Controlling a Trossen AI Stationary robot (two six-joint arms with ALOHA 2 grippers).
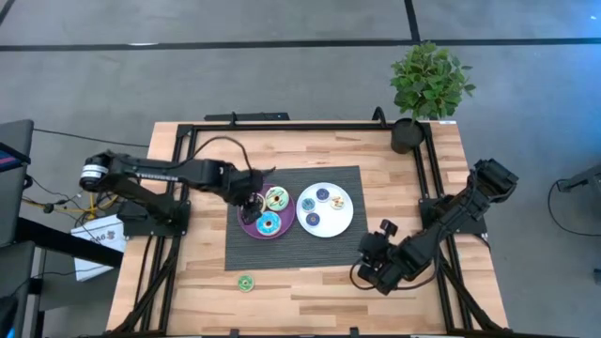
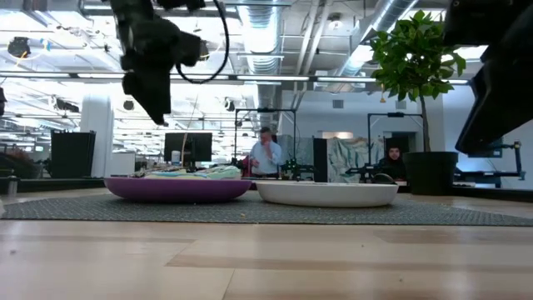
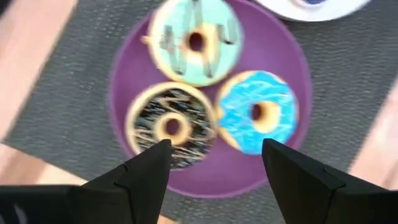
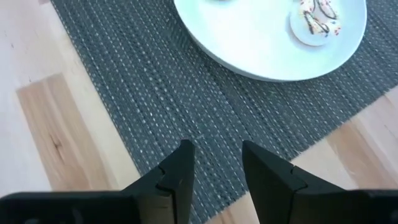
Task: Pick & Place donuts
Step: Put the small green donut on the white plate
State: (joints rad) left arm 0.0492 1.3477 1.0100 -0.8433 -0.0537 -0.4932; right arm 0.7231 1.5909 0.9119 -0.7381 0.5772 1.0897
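Note:
Three larger donuts lie flat on the purple plate [image 3: 124, 68]: a mint one [image 3: 194, 42], a dark brown one [image 3: 171, 126] and a cyan one [image 3: 258, 115]. My left gripper [image 3: 214, 155] hangs open above this plate [image 1: 266, 214], its fingers over the brown and cyan donuts, touching nothing. In the low view it [image 2: 154, 87] is well clear of the plate [image 2: 176, 187]. Four small donuts rest on the white plate [image 1: 325, 225]. One green donut [image 1: 245, 283] lies on the bare wood near the table's near edge. My right gripper [image 4: 217, 162] waits open over the mat's near right corner.
A dark woven mat [image 1: 291, 249] lies under both plates. A potted plant [image 1: 427, 84] stands at the table's far right corner. Black frame rails [image 1: 178, 141] run along the table's sides. People sit in the room behind the table [image 2: 265, 154].

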